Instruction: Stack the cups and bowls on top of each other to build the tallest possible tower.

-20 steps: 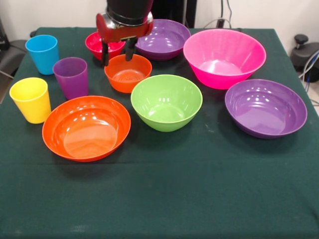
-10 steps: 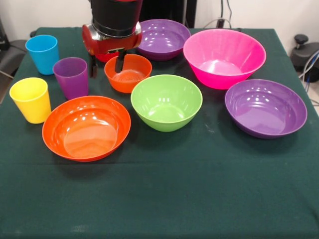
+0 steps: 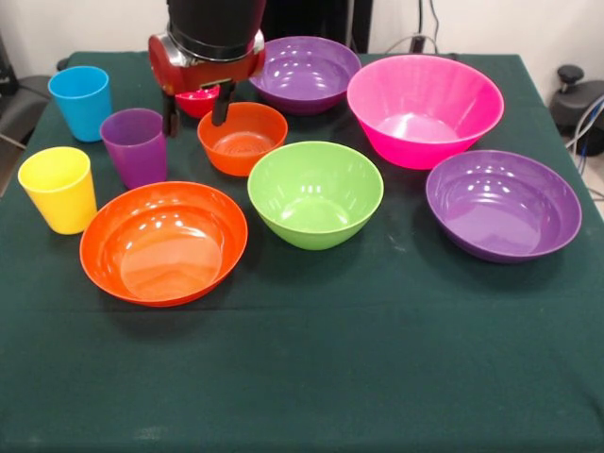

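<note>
My gripper (image 3: 195, 115) hangs open at the back left, its two dark fingers (image 3: 221, 104) wide apart. The small red bowl (image 3: 198, 101) shows between them, mostly hidden by the gripper body. To its right stands the small orange bowl (image 3: 243, 138). The blue cup (image 3: 80, 102), purple cup (image 3: 135, 146) and yellow cup (image 3: 58, 187) stand upright on the left. Also on the cloth are the wide orange bowl (image 3: 163, 242), green bowl (image 3: 315, 193), pink bowl (image 3: 425, 109), a back purple bowl (image 3: 307, 74) and a right purple bowl (image 3: 502, 204). No tower shows; every piece stands singly.
A dark green cloth covers the table (image 3: 302, 377). A black object (image 3: 578, 99) with cables sits off the table's right edge. The purple cup stands just left of the gripper finger on the picture's left.
The gripper has moved left in the picture, from over the small orange bowl's back rim to over the small red bowl. Its fingers stay apart. No cup or bowl has moved.
</note>
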`<state>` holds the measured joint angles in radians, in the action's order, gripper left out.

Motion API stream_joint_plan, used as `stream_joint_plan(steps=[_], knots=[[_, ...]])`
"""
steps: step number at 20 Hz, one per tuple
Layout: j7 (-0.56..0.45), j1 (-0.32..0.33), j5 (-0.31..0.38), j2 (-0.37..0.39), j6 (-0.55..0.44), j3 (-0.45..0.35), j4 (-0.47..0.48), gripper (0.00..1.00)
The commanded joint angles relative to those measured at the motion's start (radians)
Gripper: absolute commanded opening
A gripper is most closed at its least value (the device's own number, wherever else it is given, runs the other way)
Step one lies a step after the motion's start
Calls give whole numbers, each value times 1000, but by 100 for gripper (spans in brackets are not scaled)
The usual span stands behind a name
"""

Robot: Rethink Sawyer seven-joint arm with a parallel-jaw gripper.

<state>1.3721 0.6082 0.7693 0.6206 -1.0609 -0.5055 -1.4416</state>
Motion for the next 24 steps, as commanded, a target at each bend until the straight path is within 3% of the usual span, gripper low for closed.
stream_joint_plan(steps=[1, 14, 24], knots=[[-346, 1, 25, -1, -131, -40, 42, 100], [-373, 23, 25, 31, -183, -62, 51, 100], [-393, 61, 63, -58, -144, -67, 90, 100]])
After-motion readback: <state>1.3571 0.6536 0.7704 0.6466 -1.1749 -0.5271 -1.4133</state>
